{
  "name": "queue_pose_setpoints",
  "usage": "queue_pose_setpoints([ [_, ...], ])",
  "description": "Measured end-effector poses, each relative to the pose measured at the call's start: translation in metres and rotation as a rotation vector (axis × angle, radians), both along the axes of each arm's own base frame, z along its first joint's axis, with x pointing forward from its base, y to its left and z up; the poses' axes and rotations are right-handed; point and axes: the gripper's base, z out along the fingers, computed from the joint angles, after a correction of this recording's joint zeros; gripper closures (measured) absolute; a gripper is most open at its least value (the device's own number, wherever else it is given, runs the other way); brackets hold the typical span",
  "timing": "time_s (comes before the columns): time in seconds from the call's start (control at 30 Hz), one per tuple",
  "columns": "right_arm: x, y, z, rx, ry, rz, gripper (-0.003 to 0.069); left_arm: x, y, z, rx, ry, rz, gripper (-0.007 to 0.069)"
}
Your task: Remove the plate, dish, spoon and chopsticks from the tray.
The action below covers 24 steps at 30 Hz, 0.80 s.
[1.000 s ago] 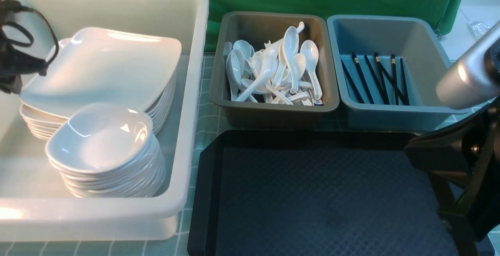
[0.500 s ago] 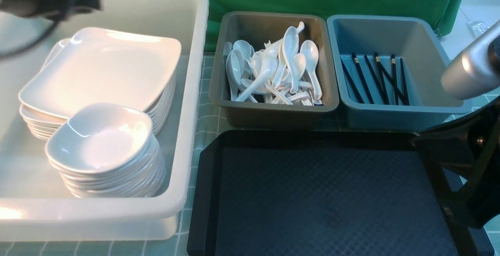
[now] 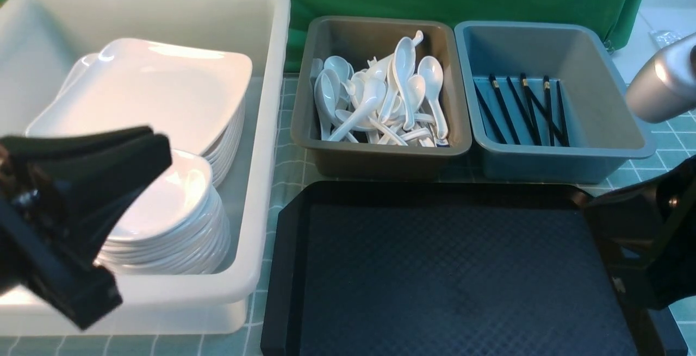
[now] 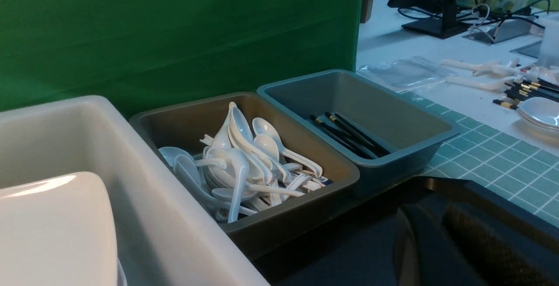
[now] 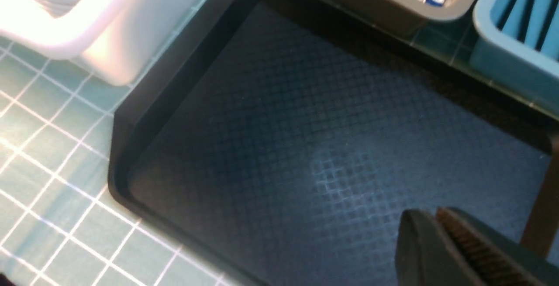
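Observation:
The black tray lies at the near middle with nothing on its diamond-textured floor. A stack of white plates and a stack of small white dishes stand in the white tub. White spoons are heaped in the grey tub, and black chopsticks lie in the blue tub. My left gripper is shut and empty, hovering over the left part of the dish stack. Shut and empty too, my right gripper hangs above the tray's right edge.
The white tub fills the left side. Behind the tray stand the grey tub and the blue tub. A green cloth hangs at the back. In the left wrist view, loose chopsticks and dishes lie on a surface beyond.
My left arm has swung from the far left corner of the white tub down to its near left side. The right arm has drawn back a little to the right.

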Motion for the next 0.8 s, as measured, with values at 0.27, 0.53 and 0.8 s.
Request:
queue_pose_setpoints([
  [0.27, 0.001, 0.002, 0.002, 0.026, -0.013, 0.008, 0.0578, -0.006, 0.004, 0.0, -0.011, -0.023, 0.001, 0.0569],
  [0.53, 0.003, 0.0, 0.003, 0.017, -0.04, 0.0, 0.0572, -0.006, 0.004, 0.0, -0.012, -0.023, 0.002, 0.057],
  [0.8, 0.012, -0.043, -0.009, 0.085, -0.191, -0.076, 0.0643, -0.006, 0.004, 0.0, -0.011, -0.023, 0.002, 0.0562],
])
